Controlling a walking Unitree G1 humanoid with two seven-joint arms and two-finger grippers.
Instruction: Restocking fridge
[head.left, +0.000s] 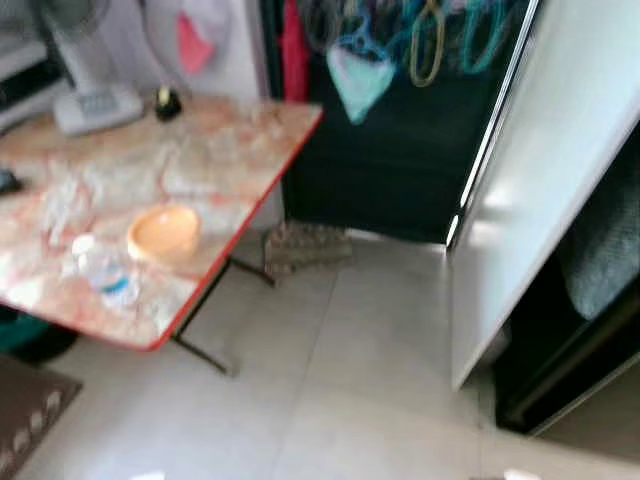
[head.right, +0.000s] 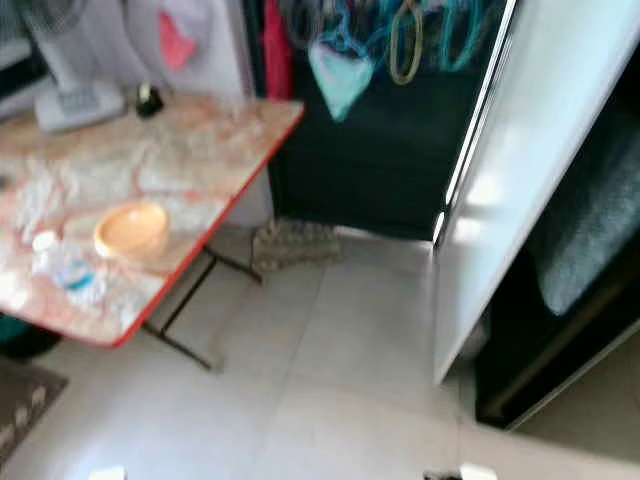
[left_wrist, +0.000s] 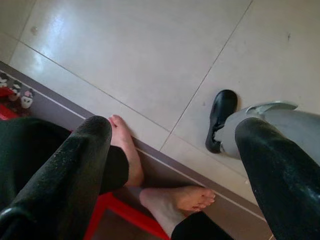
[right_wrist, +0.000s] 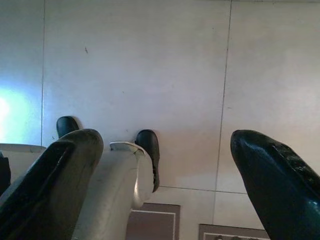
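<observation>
Your left gripper (left_wrist: 170, 165) and right gripper (right_wrist: 165, 170) both hang spread apart over floor tiles — a person's bare feet (left_wrist: 165, 195) show just past the left fingers; well ahead, the water bottle (head.left: 105, 275) lies beside the orange bowl (head.left: 165, 233) on the table (head.left: 230, 150), fridge door (head.left: 540, 190) open

Both eye views were blurred, so the small dark object (head.left: 167, 103) at the table's (head.left: 250, 150) far edge and the label of the plastic bottle (head.left: 105, 275) could not be made out. The fridge door (head.left: 540, 190) ran off the top and right edges, and the dark compartment (head.left: 590, 300) behind it was too dim to read. A person's bare feet (left_wrist: 150, 185) were partly hidden behind the left claw's fingers (left_wrist: 70, 175).
</observation>
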